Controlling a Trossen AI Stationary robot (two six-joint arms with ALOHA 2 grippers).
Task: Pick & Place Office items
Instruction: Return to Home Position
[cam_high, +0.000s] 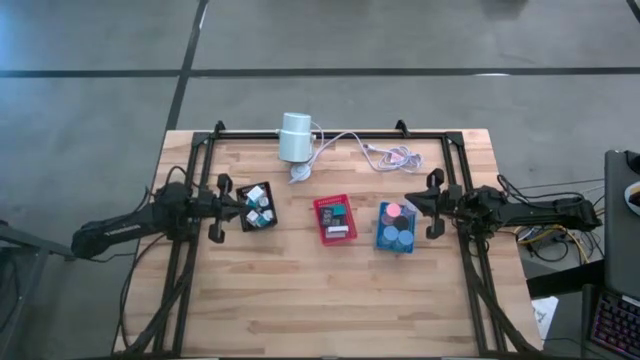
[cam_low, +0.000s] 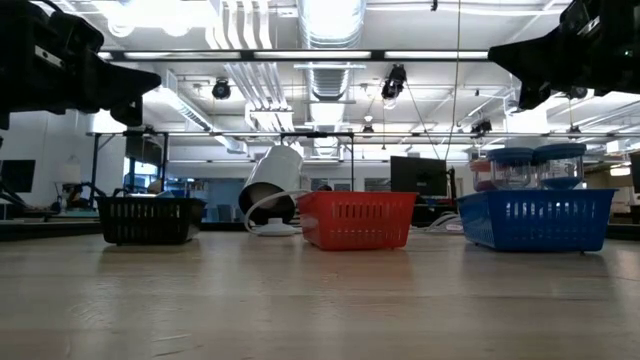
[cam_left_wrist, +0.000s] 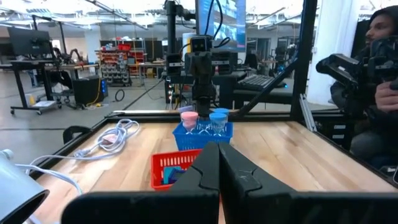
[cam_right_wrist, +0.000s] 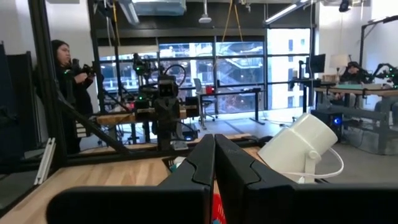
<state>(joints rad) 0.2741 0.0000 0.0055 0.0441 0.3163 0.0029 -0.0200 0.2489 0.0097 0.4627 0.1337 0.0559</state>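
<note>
Three small trays stand in a row across the table's middle. The black tray (cam_high: 257, 207) on the left holds teal and white pieces. In the red tray (cam_high: 334, 218) lie flat pieces, and the blue tray (cam_high: 396, 227) on the right carries clear sand timers with pink and blue round caps. My left gripper (cam_high: 232, 202) hovers level and shut just left of the black tray, holding nothing. My right gripper (cam_high: 420, 205) is shut too, raised just right of the blue tray. In the wrist views both pairs of fingers (cam_left_wrist: 219, 163) (cam_right_wrist: 214, 155) are pressed together.
A white cylinder (cam_high: 296, 137) lies tilted on its stand at the far middle, its white cable (cam_high: 375, 150) coiled toward the far right. A black frame (cam_high: 452, 170) borders the table. The near half of the wooden table (cam_high: 330, 300) is bare. A person (cam_right_wrist: 68, 81) stands beyond the left side.
</note>
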